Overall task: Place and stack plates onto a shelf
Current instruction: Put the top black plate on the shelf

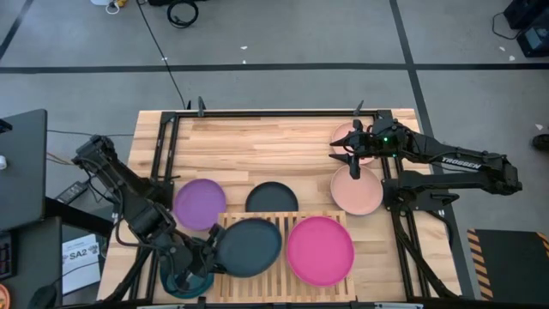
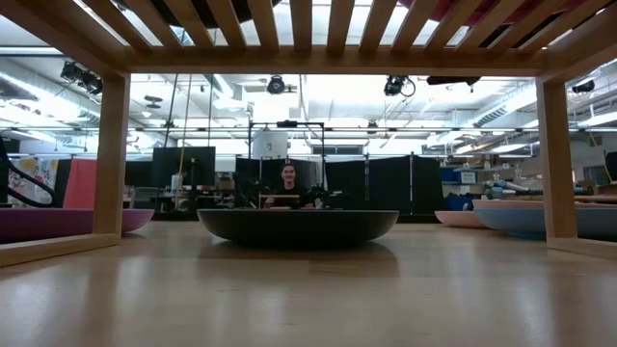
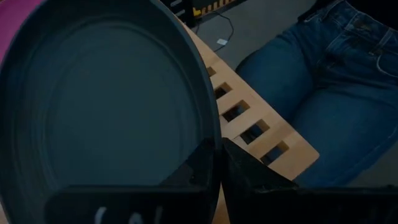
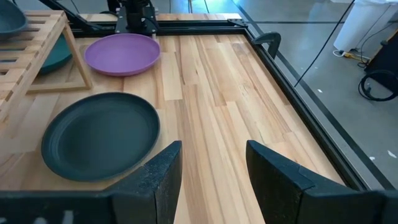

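Observation:
The shelf [image 1: 225, 225] of light wooden slats stands at the table's near edge. A dark slate plate [image 1: 249, 247] lies over its left half and a magenta plate [image 1: 320, 250] over its right half. My left gripper [image 1: 211, 254] is at the dark plate's left rim, shut on it. On the table behind the shelf sit a dark grey plate [image 1: 272, 199] and a purple plate [image 1: 200, 203]. My right gripper [image 4: 214, 168] hangs open over the far right of the table, by the pale pink plates [image 1: 356, 190], with nothing between its fingers. My left gripper pinches the dark slate plate's left rim [image 3: 214, 140], one finger [image 3: 189, 171] over the plate's inside and the other [image 3: 249, 171] outside the rim. The fingers slant down from the table's left. The plate lies over the slats; whether it rests on them I cannot tell.
A teal plate [image 1: 184, 281] lies on the table under my left arm, left of the shelf. A second pale pink plate [image 1: 347, 136] sits at the far right. A light blue plate [image 2: 549, 218] shows in the low view. A person in jeans [image 3: 323, 93] is close to the table's near edge.

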`<control>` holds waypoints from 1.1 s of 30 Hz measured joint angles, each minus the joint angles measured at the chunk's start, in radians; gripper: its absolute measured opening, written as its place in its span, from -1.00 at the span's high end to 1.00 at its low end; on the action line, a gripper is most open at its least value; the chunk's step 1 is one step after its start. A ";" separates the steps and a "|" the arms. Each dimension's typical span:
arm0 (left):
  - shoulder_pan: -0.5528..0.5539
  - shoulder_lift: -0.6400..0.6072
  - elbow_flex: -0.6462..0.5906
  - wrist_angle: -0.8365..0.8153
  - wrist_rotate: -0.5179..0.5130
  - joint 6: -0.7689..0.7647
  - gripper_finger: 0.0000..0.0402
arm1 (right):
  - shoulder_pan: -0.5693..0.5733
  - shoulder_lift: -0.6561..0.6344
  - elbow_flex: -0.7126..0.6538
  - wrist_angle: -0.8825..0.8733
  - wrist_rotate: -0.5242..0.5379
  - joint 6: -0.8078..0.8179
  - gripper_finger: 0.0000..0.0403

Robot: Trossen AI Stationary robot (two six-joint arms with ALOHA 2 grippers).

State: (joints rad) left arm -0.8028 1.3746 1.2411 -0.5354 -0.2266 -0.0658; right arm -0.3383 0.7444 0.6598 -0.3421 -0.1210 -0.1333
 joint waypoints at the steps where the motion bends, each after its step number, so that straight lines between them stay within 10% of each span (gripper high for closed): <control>1: 0.000 0.000 0.000 0.000 0.002 0.000 0.87 | 0.000 0.000 0.000 0.000 0.000 0.000 0.09; 18: 0.000 0.000 0.000 0.001 0.004 -0.088 0.84 | 0.000 0.000 0.000 -0.006 0.000 0.000 0.09; 33: 0.000 0.000 0.000 -0.001 0.005 -0.091 0.42 | 0.000 0.000 0.000 -0.014 0.000 0.000 0.09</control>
State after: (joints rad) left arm -0.8024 1.3746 1.2407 -0.5369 -0.2218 -0.1570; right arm -0.3384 0.7444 0.6598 -0.3561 -0.1211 -0.1333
